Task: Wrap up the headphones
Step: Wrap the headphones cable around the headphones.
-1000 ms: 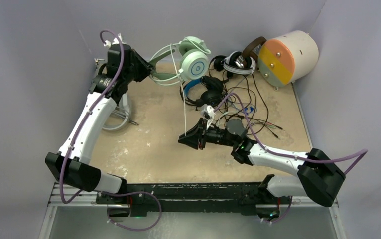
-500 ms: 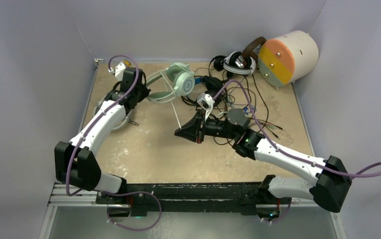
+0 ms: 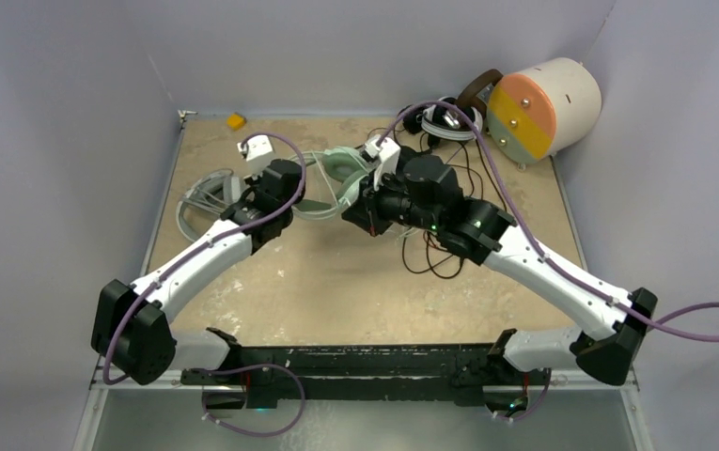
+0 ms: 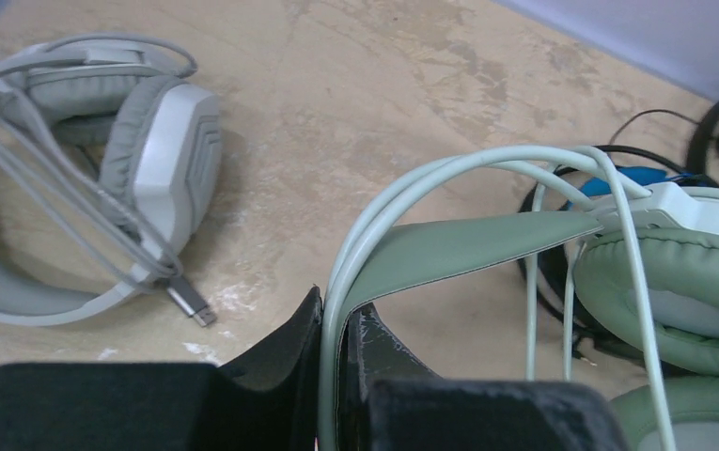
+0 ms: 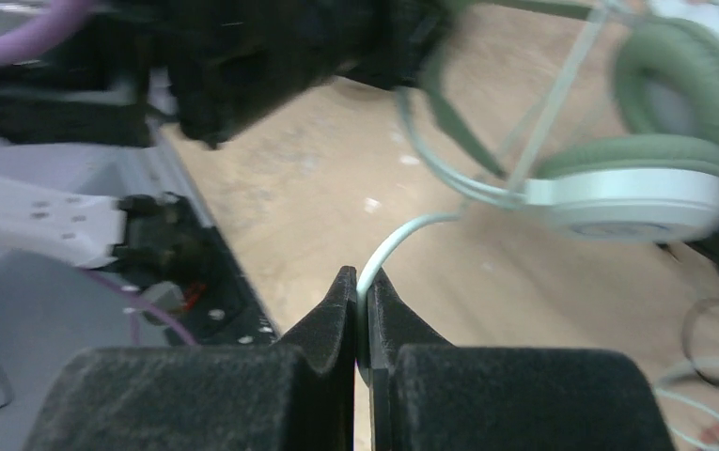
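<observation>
The mint-green headset (image 3: 335, 171), at twelve o'clock from the table's (image 3: 336, 282) middle, looks light. Its band (image 4: 449, 249) seems springy and the best place to hold it, while its thin cable (image 5: 381, 246) looks limp and slippery. The left gripper (image 4: 336, 324) is clamped on the band, and the right gripper (image 5: 360, 305) is pinched tight on the cable.

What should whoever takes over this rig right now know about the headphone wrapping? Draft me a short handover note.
Left gripper: jaws shut on the headband of the mint-green headset, mid-table.
Right gripper: jaws shut on that headset's pale cable.
White-grey headset: lies at the left, cable apparently wound across it.
Other headsets: heaped at the back beside the cream cylinder, not wrapped.
Done: probably the white-grey one only.
Left: wind the mint cable, then do the rest.
</observation>
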Available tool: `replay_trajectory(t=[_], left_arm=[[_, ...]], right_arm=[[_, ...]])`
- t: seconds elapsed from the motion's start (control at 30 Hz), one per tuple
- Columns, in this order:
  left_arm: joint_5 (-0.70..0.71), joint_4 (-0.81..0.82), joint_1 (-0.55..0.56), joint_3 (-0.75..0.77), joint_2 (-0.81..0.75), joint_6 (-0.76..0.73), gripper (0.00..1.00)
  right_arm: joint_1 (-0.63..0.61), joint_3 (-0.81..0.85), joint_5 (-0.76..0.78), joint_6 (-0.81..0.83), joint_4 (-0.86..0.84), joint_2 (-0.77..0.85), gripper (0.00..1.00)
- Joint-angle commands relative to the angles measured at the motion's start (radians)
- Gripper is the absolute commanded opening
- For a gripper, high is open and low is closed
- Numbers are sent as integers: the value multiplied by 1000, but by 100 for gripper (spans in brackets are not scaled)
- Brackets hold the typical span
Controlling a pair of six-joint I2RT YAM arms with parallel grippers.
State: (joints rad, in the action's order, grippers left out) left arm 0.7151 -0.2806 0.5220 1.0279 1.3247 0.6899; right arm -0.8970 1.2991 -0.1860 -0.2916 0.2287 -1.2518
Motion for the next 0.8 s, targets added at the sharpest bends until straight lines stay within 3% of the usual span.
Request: replay_trajectory(t=[0.0,0.1,0.33,0.6,0.77], left_arm=[[131,136,24,-53,-86,-112,0],[131,160,76,-74,-109,-223,0],[154,76,188,-52,-129,-375,0],[15,-17,219,-62,-201,-456,0],[-149,-91,225,-26,-217,-519,0]], right_arm=[[-1,114,261,121,291,-74,0],[13,113,359,150,296,-83,0],[56,129,422,184,282,-84,0],[81,135,454,212,271,-109,4],[98,144,459,233,251,-132,8]])
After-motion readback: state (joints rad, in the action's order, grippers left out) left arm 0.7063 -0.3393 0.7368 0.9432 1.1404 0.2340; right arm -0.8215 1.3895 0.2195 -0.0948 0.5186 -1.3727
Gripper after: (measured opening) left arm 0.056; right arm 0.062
